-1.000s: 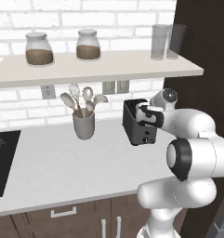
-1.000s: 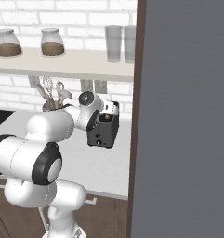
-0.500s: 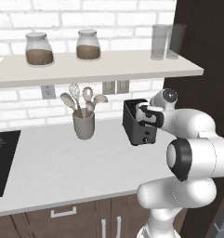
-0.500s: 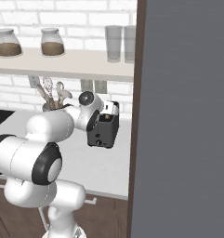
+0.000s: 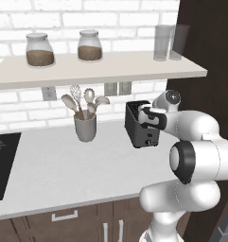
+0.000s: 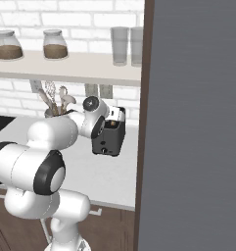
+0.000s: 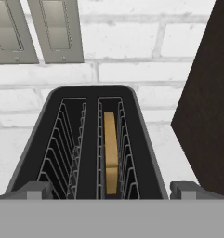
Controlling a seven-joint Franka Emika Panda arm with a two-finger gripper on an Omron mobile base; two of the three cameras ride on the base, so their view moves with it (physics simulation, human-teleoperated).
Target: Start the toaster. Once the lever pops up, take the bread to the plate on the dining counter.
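Note:
The dark grey toaster (image 5: 144, 137) stands on the light counter against the brick wall, close to a tall dark cabinet. Seen from the other side, the toaster (image 6: 107, 141) is half covered by my arm. My gripper (image 5: 146, 116) hovers just over its near end, also seen from the right base (image 6: 115, 116). In the hand view the toaster (image 7: 47, 122) lies right below, and the tan bread (image 7: 110, 149) stands on edge deep in its right slot. My gripper (image 7: 111, 190) is open, its tips set wide at either side of the toaster's end. The plate and dining counter are out of view.
A grey utensil cup (image 5: 85, 127) with spoons stands left of the toaster. A shelf (image 5: 101, 70) with jars and glasses hangs overhead. The dark cabinet side (image 6: 193, 122) walls off the right. A black cooktop (image 5: 2, 163) lies far left. Wall outlets (image 7: 39, 28) sit behind the toaster.

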